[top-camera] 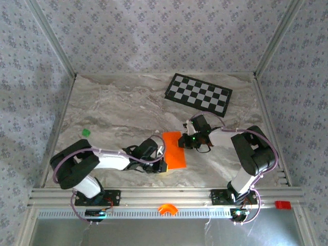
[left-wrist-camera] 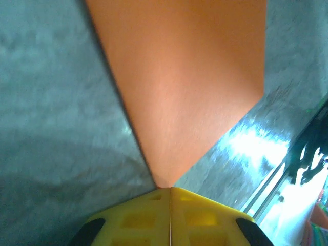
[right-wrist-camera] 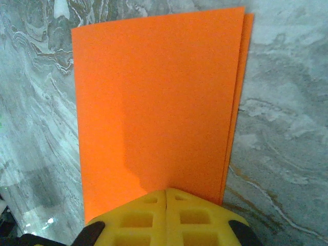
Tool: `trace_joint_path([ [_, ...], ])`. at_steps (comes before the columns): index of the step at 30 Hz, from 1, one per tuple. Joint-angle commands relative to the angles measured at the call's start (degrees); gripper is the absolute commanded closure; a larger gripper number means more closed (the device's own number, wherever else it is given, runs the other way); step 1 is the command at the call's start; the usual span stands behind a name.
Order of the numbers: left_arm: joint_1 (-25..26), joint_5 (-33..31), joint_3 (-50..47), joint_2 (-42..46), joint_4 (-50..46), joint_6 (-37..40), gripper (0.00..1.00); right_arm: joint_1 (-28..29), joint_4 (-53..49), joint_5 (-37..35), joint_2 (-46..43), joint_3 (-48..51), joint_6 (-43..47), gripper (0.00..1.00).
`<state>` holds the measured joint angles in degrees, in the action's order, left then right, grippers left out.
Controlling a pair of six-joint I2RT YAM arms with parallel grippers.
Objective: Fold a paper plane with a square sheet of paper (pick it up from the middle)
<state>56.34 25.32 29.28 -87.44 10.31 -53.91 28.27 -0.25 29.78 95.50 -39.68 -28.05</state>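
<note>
The square sheet of paper [top-camera: 173, 151] is bright orange and folded in half to a tall rectangle, lying at the table's middle front. In the right wrist view two layers of the paper [right-wrist-camera: 154, 102] show along its right edge. My left gripper [top-camera: 163, 166] is at the near corner. In the left wrist view that gripper [left-wrist-camera: 170, 188] has its yellow jaws shut at the tip of the paper's [left-wrist-camera: 189, 77] corner. My right gripper [top-camera: 183, 142] is at the sheet's right edge. Its jaws [right-wrist-camera: 166, 190] are shut and cover that edge, and any pinch is hidden.
A black-and-white checkerboard [top-camera: 199, 93] lies at the back right. A tiny green piece [top-camera: 85, 132] sits at the left. An orange arch-shaped part [top-camera: 167, 208] and a red piece [top-camera: 282, 205] rest on the front rail. Aluminium frame posts border the table.
</note>
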Motion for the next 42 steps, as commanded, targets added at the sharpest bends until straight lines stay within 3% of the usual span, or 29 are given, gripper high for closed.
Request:
trace_joint_path([
  [1,0.3,-3.3,1.0,3.9,-10.1,2.5,0.91,0.5,-12.2,-11.0,4.8,3.9,-0.3,1.00],
  [8,0.0,-6.7,4.5,8.2,-8.2,1.1,0.90,0.6,-12.4,-11.2,4.9,3.9,-0.3,1.00],
  [13,-1.0,-3.4,8.0,1.1,1.4,-1.3,0.90,0.6,-12.4,-11.4,4.8,3.8,-0.3,1.00],
  [21,-0.8,0.1,6.3,-6.9,3.7,-1.7,0.91,0.6,-12.4,-11.2,4.9,3.7,-0.2,1.00],
  [28,1.2,-0.6,-1.3,-2.0,0.5,-0.8,0.91,0.6,-12.4,-11.3,4.9,3.8,-0.3,1.00],
  [36,3.6,-4.7,3.2,1.9,-12.4,5.4,0.91,0.6,-12.6,-11.1,5.2,3.5,-0.2,1.00],
  [42,3.0,-10.5,2.7,9.3,-12.9,3.9,0.91,1.2,-12.3,-7.5,4.2,1.0,0.1,1.00],
])
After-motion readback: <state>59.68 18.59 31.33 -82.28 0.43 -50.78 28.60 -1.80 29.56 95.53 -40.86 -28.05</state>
